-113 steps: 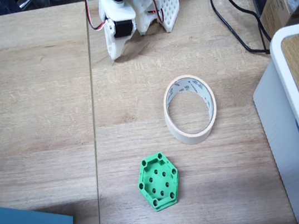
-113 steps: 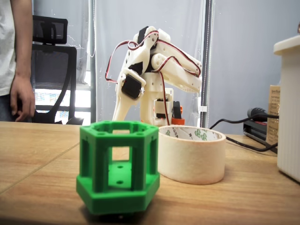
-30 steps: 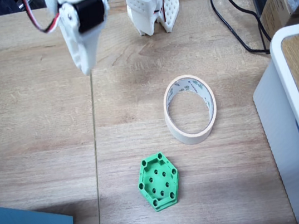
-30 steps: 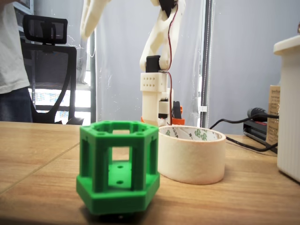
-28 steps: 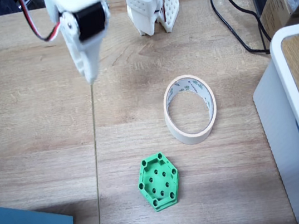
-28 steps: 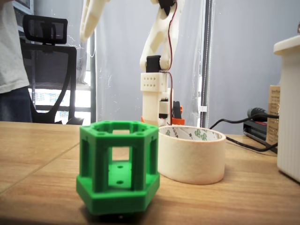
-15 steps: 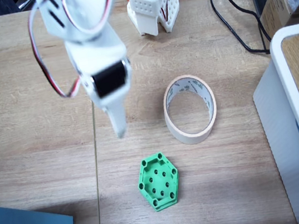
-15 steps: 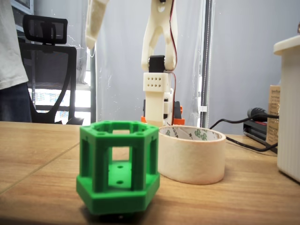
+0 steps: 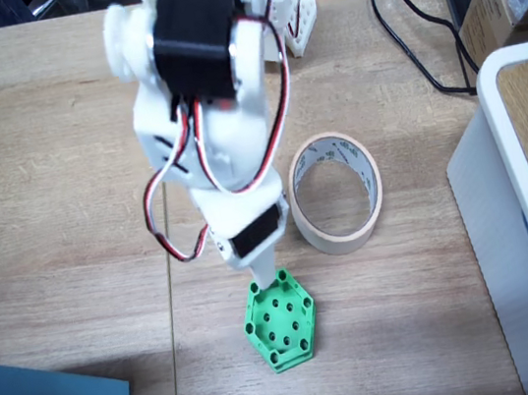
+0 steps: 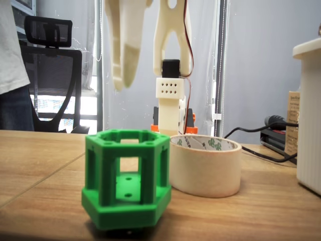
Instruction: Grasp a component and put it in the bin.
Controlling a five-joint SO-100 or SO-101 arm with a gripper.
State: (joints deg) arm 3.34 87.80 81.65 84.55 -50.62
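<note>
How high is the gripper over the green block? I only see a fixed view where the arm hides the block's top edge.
Observer: In a fixed view from table level, the gripper hangs clear above the green block, not touching it.
Operator: Is the block flat like a cookie?
Observer: No. From the side it is a tall cage with open windows in its walls.
Operator: Is the tape roll taller than it?
Observer: No. The tape roll stands lower than the block's top.
</note>
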